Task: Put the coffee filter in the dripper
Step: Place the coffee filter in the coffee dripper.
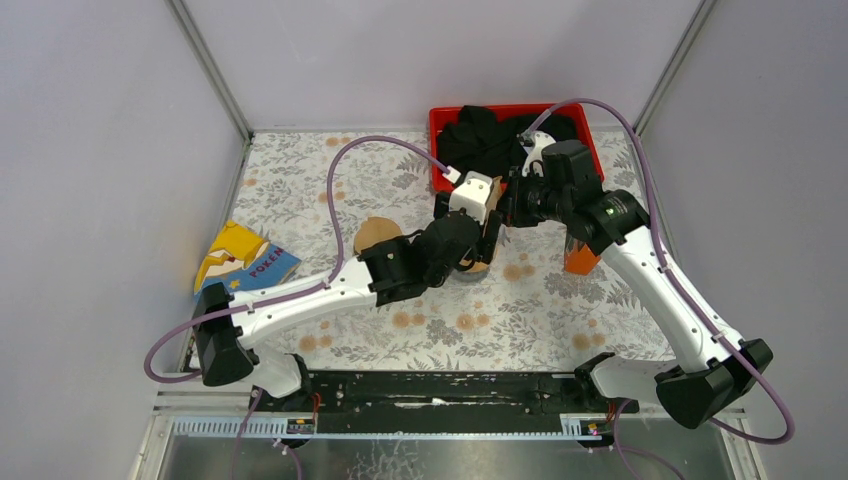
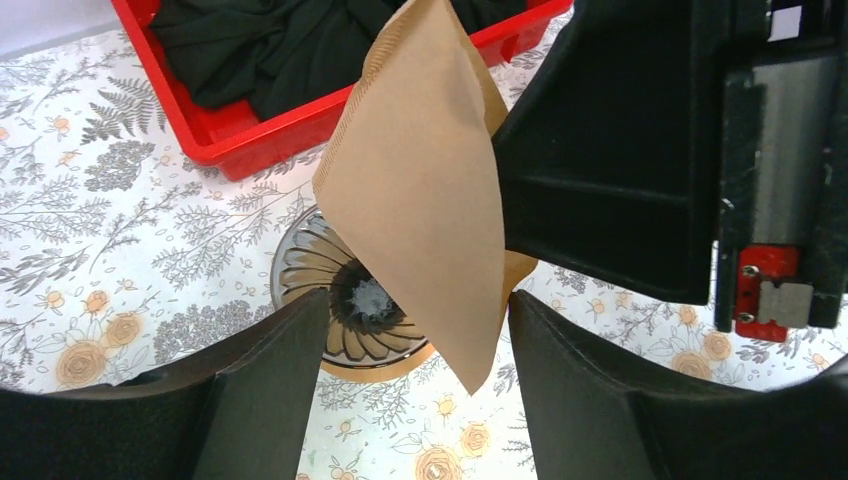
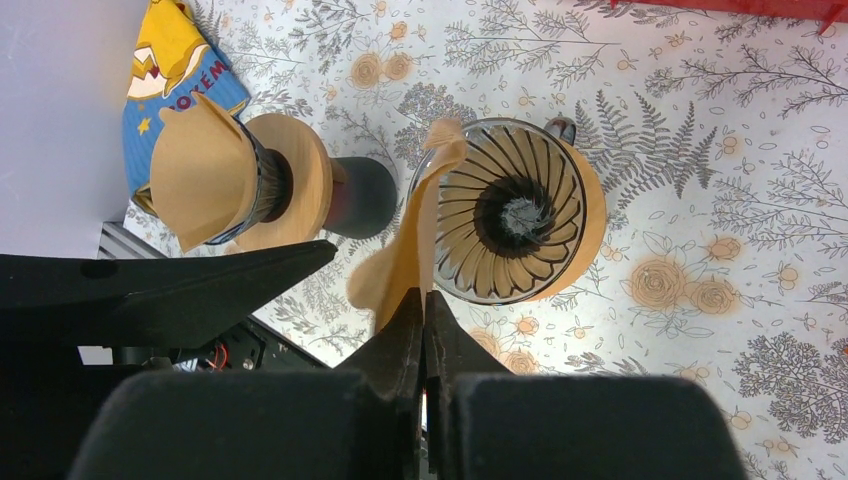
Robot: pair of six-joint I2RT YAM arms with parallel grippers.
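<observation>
A brown paper coffee filter (image 2: 420, 190) hangs folded over the glass dripper (image 2: 350, 300), which sits on a wooden ring. My right gripper (image 3: 425, 300) is shut on the filter's edge (image 3: 410, 250) just beside the dripper's rim (image 3: 515, 225). My left gripper (image 2: 420, 400) is open and empty. Its fingers (image 2: 270, 390) straddle the filter's lower tip without touching it. In the top view both grippers meet over the dripper (image 1: 478, 266): the left (image 1: 472, 250), the right (image 1: 503, 213). The dripper is mostly hidden there.
A second dripper stand holding a stack of filters (image 3: 200, 180) lies left of the dripper (image 1: 375, 235). A red bin with black cloth (image 1: 510, 130) is at the back. A Pokémon book (image 1: 240, 258) lies at the left, an orange object (image 1: 580, 258) at the right.
</observation>
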